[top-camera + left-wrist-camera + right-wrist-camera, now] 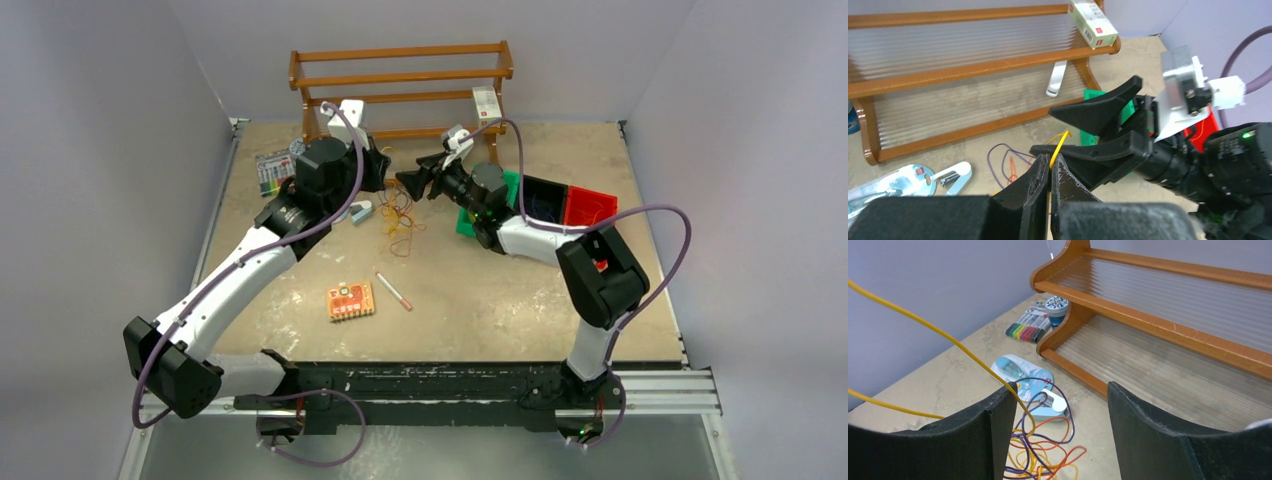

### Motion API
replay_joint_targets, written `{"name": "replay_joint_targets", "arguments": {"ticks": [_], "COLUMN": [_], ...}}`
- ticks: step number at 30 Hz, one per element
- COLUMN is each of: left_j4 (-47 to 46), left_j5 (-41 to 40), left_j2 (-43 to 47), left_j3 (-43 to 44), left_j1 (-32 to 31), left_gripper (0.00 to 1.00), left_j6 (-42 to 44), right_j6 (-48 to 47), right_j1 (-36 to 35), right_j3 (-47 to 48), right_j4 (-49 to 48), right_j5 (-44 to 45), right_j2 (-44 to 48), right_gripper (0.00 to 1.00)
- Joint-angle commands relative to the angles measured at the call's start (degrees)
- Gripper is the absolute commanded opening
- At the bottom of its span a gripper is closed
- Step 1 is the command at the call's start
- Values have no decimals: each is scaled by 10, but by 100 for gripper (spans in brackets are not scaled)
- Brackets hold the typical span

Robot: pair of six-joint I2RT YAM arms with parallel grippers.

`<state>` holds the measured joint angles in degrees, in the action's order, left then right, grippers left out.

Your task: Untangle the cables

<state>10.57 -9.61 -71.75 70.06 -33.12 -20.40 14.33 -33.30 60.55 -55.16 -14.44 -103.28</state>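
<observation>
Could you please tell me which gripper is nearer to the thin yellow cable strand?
Left: the left gripper is shut on the thin yellow cable strand; the right gripper stands open, and the strand passes beside one of its fingers.

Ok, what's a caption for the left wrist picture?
Left end effector pinches a yellow cable beside the open right end effector.

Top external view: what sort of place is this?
Likely a lab robot cell: plain grey panels enclose the table, both arms bolt to a metal rail, and props like the wooden rack and cables look staged.
</observation>
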Motion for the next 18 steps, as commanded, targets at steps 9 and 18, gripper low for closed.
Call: {"name": "replay_joint_targets", "arguments": {"ticks": [9, 18], "left_j4": [38, 51], "left_j5": [56, 20], "left_j2": [-36, -55], "left_j3": [119, 197], "left_j1": [2, 2], "left_gripper": [0, 0], "left_j6": [9, 9], "right_j6": [-12, -14], "right_j1": [-27, -42], "right_j3": [54, 12], "right_j4": [-54, -60], "right_j5": [-56, -50], "right_j2": [-47, -79], "right_gripper": [68, 65]}}
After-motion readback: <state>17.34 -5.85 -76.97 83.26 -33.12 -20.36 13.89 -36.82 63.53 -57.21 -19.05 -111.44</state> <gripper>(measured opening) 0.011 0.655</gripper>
